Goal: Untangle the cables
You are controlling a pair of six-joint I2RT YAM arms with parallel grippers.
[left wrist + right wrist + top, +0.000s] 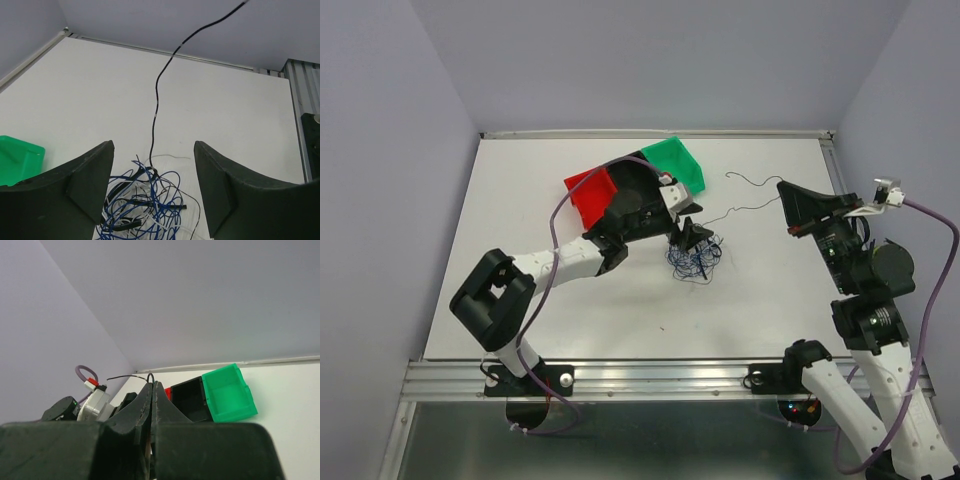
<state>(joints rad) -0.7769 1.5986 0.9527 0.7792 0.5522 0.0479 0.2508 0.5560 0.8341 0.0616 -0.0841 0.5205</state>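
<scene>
Top view: left gripper [688, 238] jaws wide, just over the cables [695, 262] clump. Red bin [588, 196], black bin [638, 178] and green bin [678, 162] sit behind the jaws on the white table [520, 210]. Right gripper [783, 186] is well right, pinching a black strand [752, 208].
Left wrist: clump low between the fingers, strand rising away, grey walls.
Right wrist: jaws pressed together on the strand, bins beyond.

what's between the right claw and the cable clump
A single black cable runs from the clump to the shut right claw, over white table; the top view shows it.
</scene>
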